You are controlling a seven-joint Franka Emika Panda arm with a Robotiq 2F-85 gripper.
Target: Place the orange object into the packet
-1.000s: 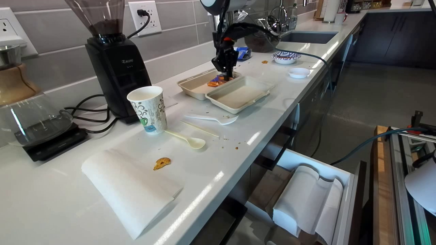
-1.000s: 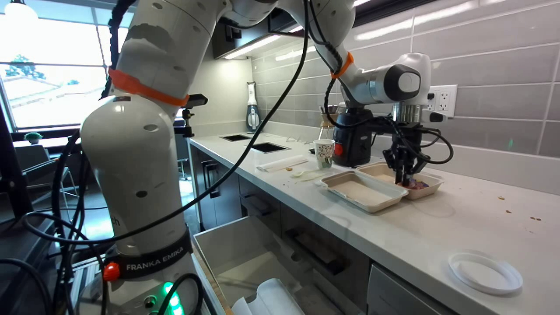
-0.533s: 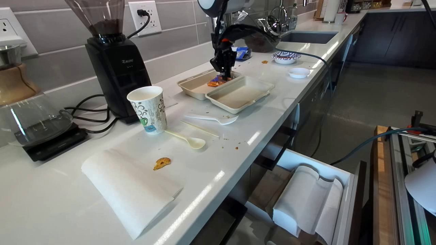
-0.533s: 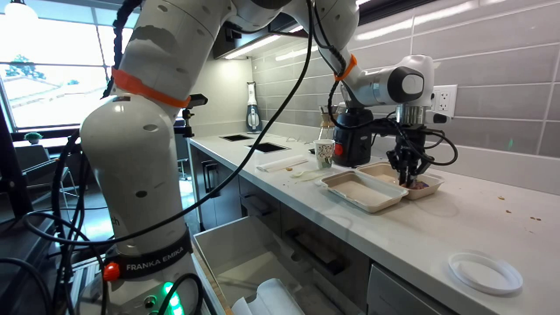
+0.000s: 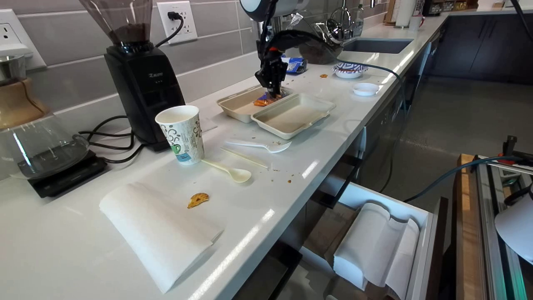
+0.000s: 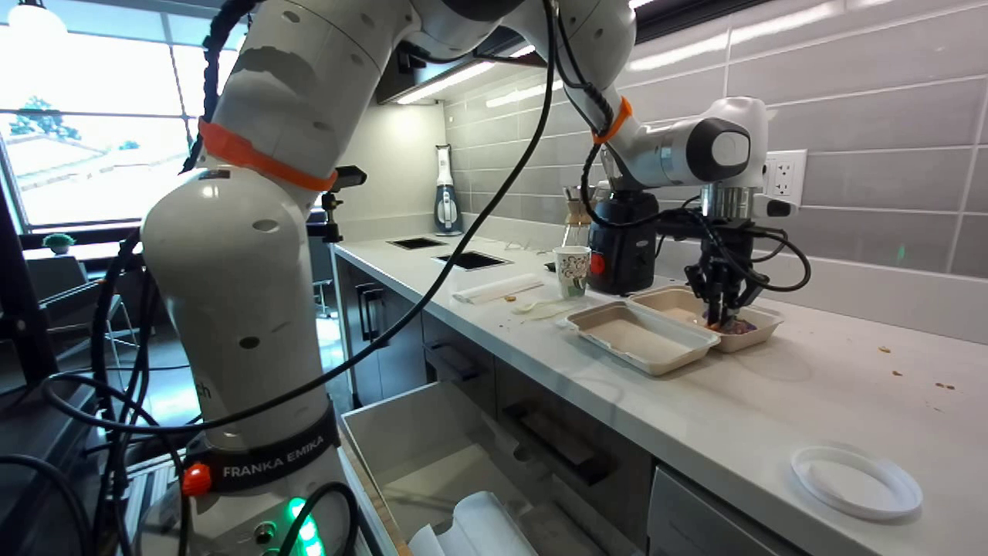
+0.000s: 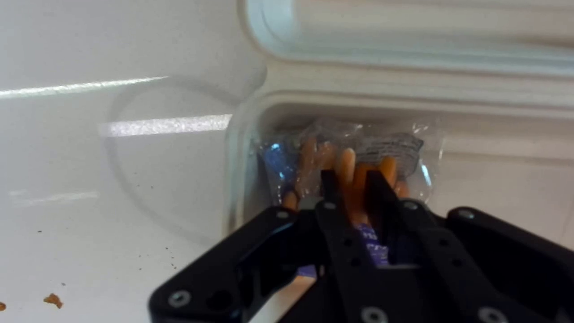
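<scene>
The orange object (image 7: 360,176) is a bundle of orange pieces in or on a clear plastic bag with purple and blue print. It lies in the rear half (image 5: 236,107) of a beige two-part container, and also shows in an exterior view (image 6: 714,327). My gripper (image 7: 353,177) points down over it in both exterior views (image 5: 273,94) (image 6: 719,321). In the wrist view the fingers stand close together, with orange pieces filling the narrow gap. The front half (image 5: 295,111) holds nothing. Both insides look pale tan; I cannot tell which half is the packet.
A paper cup (image 5: 183,137), black grinder (image 5: 145,89), white fork (image 5: 260,145), cream spoon (image 5: 238,174), orange-brown scrap (image 5: 198,200) and folded white paper (image 5: 158,237) are on the counter. A blue bag (image 5: 296,65) and white lid (image 5: 365,89) stand beyond. A drawer (image 5: 424,225) hangs open.
My gripper has shifted slightly toward the wall over the bag. Its fingers look as close together as before, and orange now shows at the fingertips. The bag and both container halves look unmoved.
</scene>
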